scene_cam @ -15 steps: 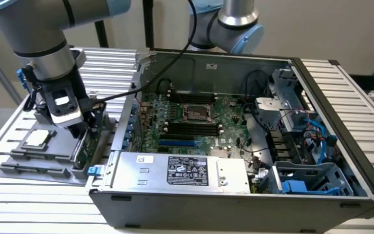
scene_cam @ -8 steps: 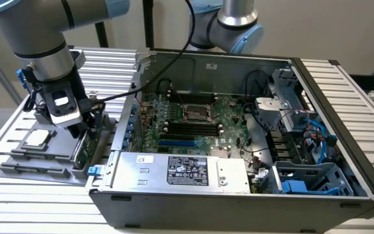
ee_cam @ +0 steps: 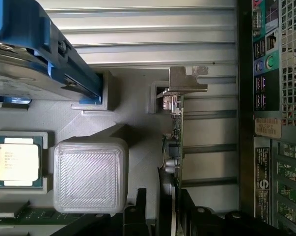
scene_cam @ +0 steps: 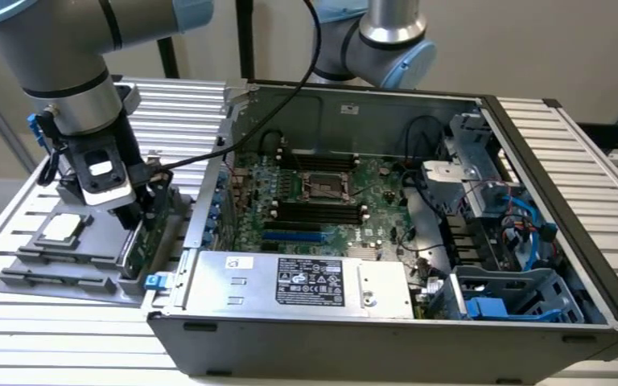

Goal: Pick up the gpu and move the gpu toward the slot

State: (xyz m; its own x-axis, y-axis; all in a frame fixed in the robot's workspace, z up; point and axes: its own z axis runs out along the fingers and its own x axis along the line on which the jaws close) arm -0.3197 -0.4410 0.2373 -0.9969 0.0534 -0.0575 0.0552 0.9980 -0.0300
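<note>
The gpu (scene_cam: 138, 241) (ee_cam: 178, 129) is stood on edge in the grey holder (scene_cam: 32, 277) at the exterior view's left, beside the case (scene_cam: 395, 342). It is directly beneath the end effector (scene_cam: 126, 213) (ee_cam: 173, 199), long axis near-to-far. Whether it is clamped cannot be told.

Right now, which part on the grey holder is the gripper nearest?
The gpu, the green card standing on edge, right at the gripper; the processor chip and hard drive lie apart.
</note>
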